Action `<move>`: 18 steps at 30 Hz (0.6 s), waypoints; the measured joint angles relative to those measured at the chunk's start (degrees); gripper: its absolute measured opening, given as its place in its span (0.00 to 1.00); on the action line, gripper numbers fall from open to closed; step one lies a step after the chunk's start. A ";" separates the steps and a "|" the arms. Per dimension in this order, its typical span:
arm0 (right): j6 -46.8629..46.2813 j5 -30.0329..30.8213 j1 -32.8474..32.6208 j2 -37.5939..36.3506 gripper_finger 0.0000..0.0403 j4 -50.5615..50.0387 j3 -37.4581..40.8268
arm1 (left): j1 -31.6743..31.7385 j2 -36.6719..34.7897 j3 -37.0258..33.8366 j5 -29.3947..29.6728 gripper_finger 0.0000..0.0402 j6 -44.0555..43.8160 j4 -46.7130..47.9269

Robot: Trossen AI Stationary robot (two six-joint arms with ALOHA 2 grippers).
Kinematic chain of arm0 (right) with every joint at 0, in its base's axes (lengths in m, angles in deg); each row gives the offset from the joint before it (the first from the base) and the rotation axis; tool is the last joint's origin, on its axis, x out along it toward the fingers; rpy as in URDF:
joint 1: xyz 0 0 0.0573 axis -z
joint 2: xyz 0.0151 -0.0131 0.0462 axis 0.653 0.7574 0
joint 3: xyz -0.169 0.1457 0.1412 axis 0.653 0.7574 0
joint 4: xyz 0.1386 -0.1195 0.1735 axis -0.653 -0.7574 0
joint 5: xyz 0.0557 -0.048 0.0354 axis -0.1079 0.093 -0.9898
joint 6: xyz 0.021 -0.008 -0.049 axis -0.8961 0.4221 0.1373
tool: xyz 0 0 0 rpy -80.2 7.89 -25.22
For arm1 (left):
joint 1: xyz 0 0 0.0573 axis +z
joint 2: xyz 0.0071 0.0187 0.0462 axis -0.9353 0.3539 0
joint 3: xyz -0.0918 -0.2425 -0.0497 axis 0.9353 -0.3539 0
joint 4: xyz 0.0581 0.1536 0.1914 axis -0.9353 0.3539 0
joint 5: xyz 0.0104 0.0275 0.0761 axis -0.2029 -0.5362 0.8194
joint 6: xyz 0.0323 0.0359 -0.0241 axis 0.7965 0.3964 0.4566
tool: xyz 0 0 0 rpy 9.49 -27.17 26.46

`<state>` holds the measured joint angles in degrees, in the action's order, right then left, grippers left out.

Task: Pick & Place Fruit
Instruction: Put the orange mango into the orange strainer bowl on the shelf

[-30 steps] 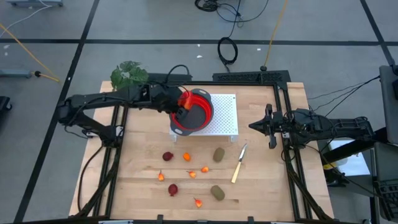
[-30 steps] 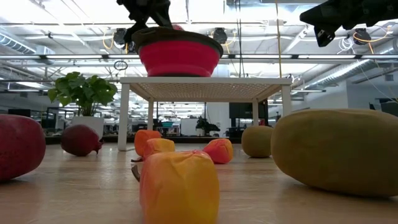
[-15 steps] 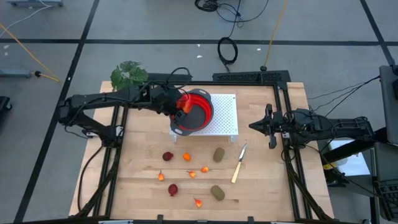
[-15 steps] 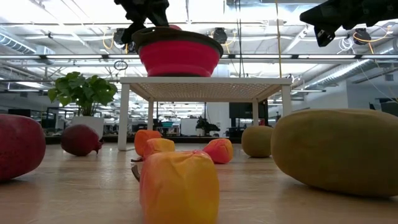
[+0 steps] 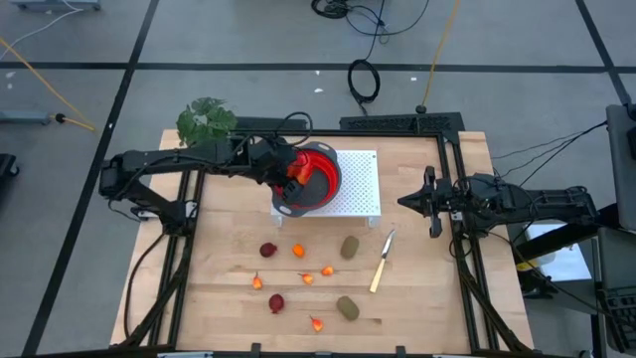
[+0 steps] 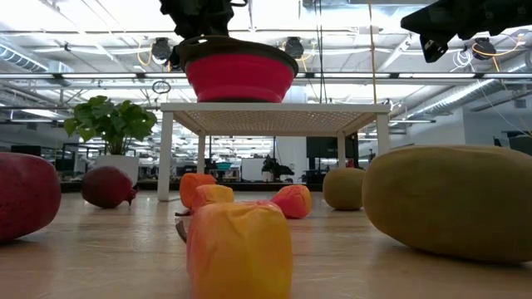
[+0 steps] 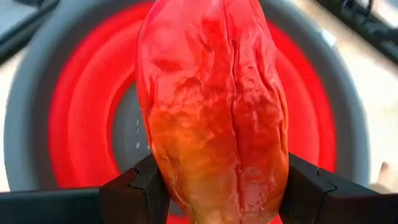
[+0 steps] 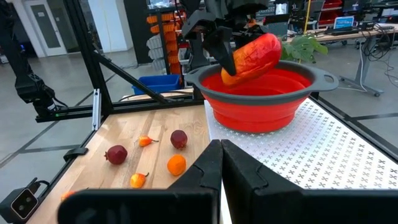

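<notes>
My left gripper (image 5: 287, 171) (image 7: 217, 190) holds the elongated red-orange-yellow fruit (image 5: 296, 169) (image 7: 214, 106) above the red grey-rimmed bowl (image 5: 316, 179) (image 8: 267, 93). The bowl stands on a white perforated stand (image 5: 360, 184). Loose on the table in front of the stand lie two dark red round fruit (image 5: 268, 250) (image 5: 276, 302), two olive-brown ovals (image 5: 350, 246) (image 5: 347, 307) and several tiny orange pieces (image 5: 298, 251). My right gripper (image 5: 405, 202) (image 8: 221, 165) is shut and waits to the right of the stand, off the table. My left gripper pinches the elongated fruit at its orange-yellow end (image 7: 211, 180), one finger (image 7: 146, 186) on each side. The fingers slant down from the table's left, and the fruit runs crosswise to them. It is lifted clear and tilted over the bowl, red end (image 8: 267, 45) higher.
A slim pale-handled knife (image 5: 382, 261) lies on the table right of the loose fruit. A potted plant (image 5: 206, 119) stands off the table's far left corner. Dark frame rails run along the table's left and right edges. Bare wood shows at the near right.
My left gripper has lowered the elongated fruit a little over the bowl. It has kept hold of the fruit.
</notes>
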<state>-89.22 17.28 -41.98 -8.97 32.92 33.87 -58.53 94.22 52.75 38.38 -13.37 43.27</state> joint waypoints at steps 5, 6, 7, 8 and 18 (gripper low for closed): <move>0.00 0.00 0.00 0.00 0.00 0.02 0.00 | 0.02 0.19 0.02 -0.07 0.54 1.39 -0.35; 0.00 0.00 0.00 0.02 0.00 0.02 0.00 | 0.03 0.23 0.02 -0.06 0.54 2.12 -0.49; 0.00 0.00 0.00 0.00 0.00 0.02 0.00 | 0.02 0.29 0.01 -0.05 0.54 2.52 -0.47; 0.00 0.00 0.00 0.00 0.00 0.02 0.00 | 0.02 0.35 0.02 -0.05 0.54 2.72 -0.43; 0.00 0.00 0.00 0.00 0.00 0.02 0.00 | 0.04 0.37 0.02 0.37 0.69 5.55 -0.36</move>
<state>-89.22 17.28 -41.98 -8.97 32.95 33.87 -58.49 94.59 52.77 38.75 -7.81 42.91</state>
